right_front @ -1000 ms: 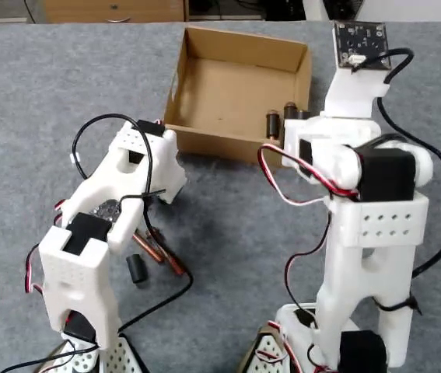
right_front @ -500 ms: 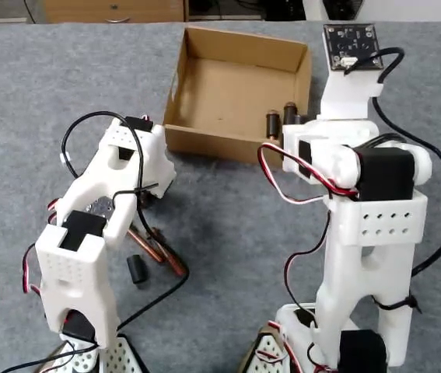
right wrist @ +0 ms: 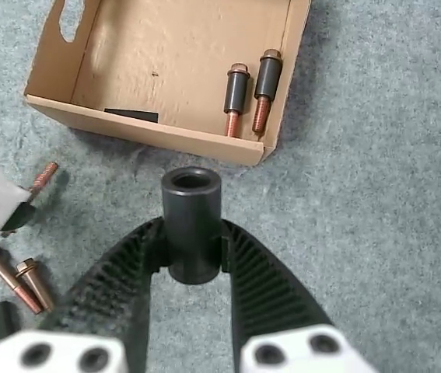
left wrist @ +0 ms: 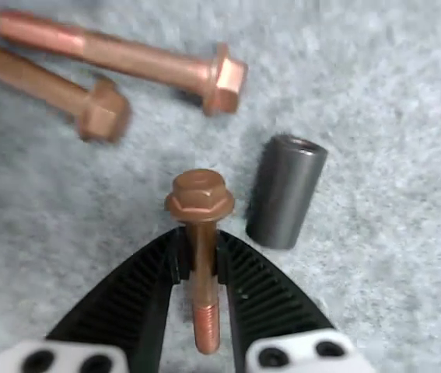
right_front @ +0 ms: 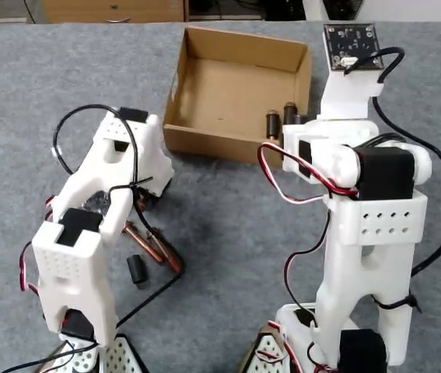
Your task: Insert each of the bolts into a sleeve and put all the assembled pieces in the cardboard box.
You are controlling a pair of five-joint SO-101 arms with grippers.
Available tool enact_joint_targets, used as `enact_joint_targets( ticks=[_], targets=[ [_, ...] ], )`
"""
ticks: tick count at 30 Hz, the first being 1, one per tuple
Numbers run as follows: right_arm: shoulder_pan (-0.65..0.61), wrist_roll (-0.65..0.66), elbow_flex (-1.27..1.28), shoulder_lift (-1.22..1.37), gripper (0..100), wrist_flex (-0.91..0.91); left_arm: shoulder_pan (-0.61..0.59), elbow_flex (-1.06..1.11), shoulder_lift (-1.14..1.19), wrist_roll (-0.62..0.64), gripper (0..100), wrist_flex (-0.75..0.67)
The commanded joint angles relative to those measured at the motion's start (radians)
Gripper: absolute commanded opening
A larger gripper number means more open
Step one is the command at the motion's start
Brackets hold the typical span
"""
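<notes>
My left gripper (left wrist: 198,249) is shut on a copper bolt (left wrist: 200,206), held by its shank above the grey carpet. Below it lie two more loose bolts (left wrist: 127,58) and a black sleeve (left wrist: 286,190); the high view shows them on the carpet beside the left arm, bolts (right_front: 154,249) and sleeve (right_front: 136,269). My right gripper (right wrist: 193,241) is shut on another black sleeve (right wrist: 192,221), bore facing the camera, hanging just in front of the cardboard box (right wrist: 150,128). Two assembled pieces (right wrist: 236,93) lie in the box's corner.
The cardboard box (right_front: 204,141) stands open at the back centre of the table. The two arm bases stand at the front edge. Bare grey carpet stretches between the arms. A wooden cabinet runs along the far edge.
The left arm has closed its gripper on the bolt and risen a little. The right arm has barely shifted, its wrist turning slightly.
</notes>
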Motion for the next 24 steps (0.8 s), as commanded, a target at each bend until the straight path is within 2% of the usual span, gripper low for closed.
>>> enact_joint_targets(
  ticks=[1,5,12,24],
  targets=[
    [-0.004,0.009,-0.012,0.001,0.2,0.002,-0.014,-0.084,-0.090,0.003,2,0.118],
    [-0.002,0.009,-0.012,0.001,0.2,0.003,-0.046,-0.107,-0.140,0.003,2,0.160],
    [0.047,0.009,-0.007,0.001,0.2,0.003,-0.206,-0.120,-0.153,0.003,2,0.157],
    [0.042,0.009,-0.007,0.001,0.2,0.011,-0.259,-0.120,-0.159,0.002,2,0.091]
  ],
)
